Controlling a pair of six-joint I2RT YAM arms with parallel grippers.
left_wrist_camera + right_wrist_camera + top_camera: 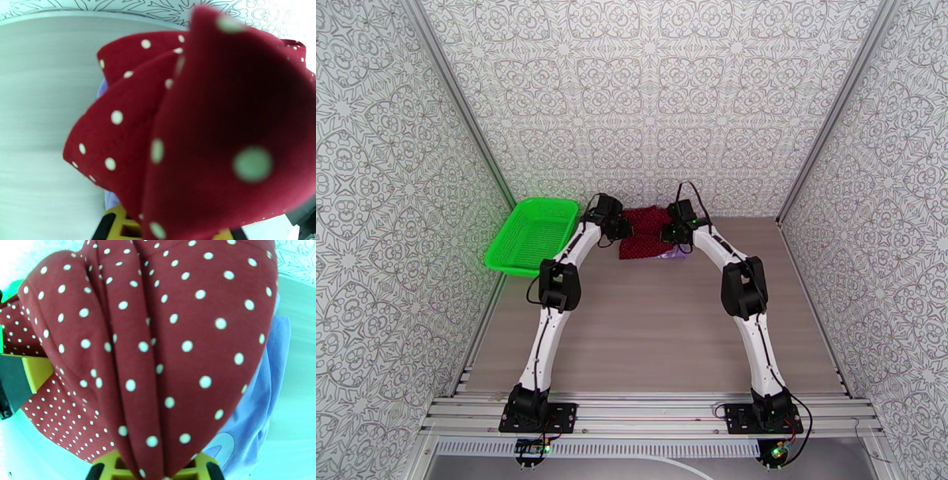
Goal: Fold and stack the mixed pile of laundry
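Two arms reach from the near edge across a bare wooden table (656,339) and bend in towards each other at its far end. There the left gripper (619,228) and the right gripper (669,232) face one another. A red garment (644,234) with white dots lies bunched between them, touching both.

In the right wrist view, a thick fold of the red garment runs down between the right gripper's yellow fingers (112,465). They are closed on it, and the cloth bulges up towards the camera.

In the left wrist view, the same cloth rises in a blurred cone over the left gripper. Parts of both yellow fingers show beneath it. The cloth hides the gap, so I cannot tell whether that gripper is closed.

A lavender shirt (256,405) lies flat on the table under the red garment, peeking out just beside the right gripper. A green basket (531,235) sits to the left of the left gripper, near but apart. A patterned wall (648,103) stands just beyond both grippers.
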